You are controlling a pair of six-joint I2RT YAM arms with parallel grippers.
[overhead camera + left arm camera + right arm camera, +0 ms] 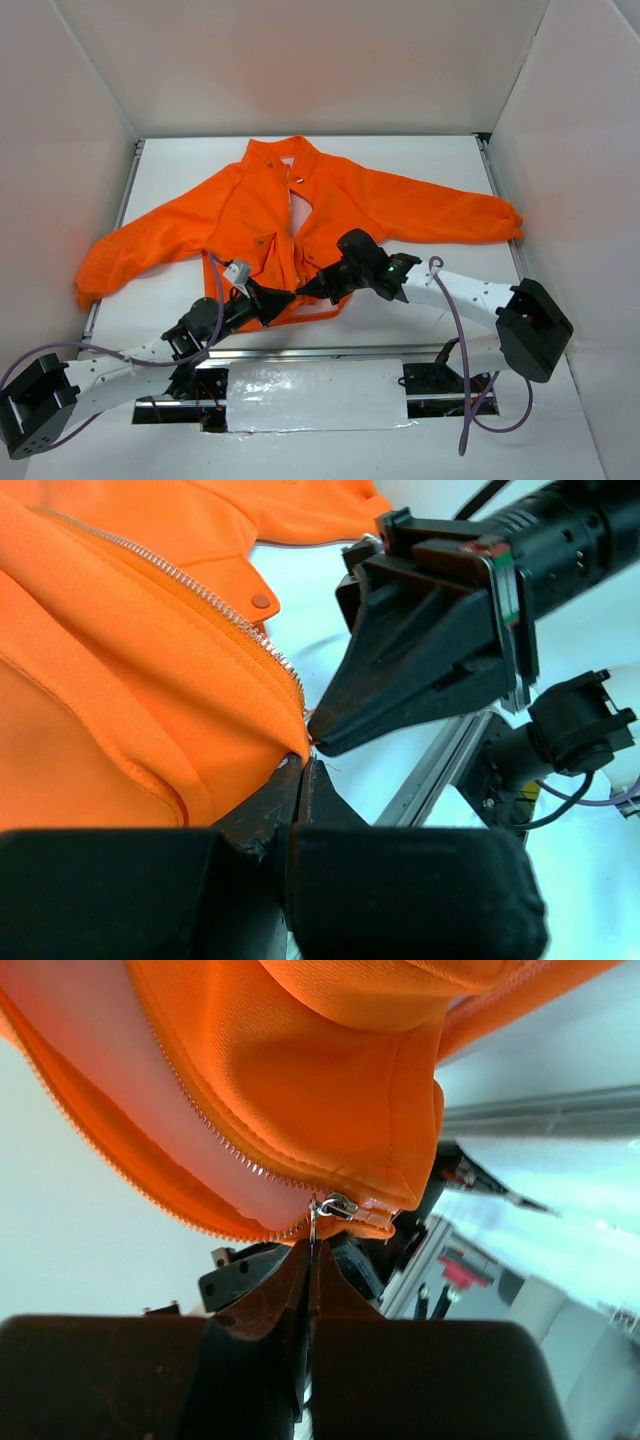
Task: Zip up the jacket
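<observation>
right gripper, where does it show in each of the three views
top external: right gripper at centre, tip at the jacket hem.
left wrist: right gripper is the black wedge at upper right, tip at the hem.
right wrist: right gripper bottom centre, shut on the zipper pull.
shared landmark: the jacket's lower zipper end.

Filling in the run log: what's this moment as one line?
left end effector: shut on jacket hem | right end effector: shut on zipper pull | jacket front: open

White arm links (470,290), black fingers (400,680), purple cables (463,420).
</observation>
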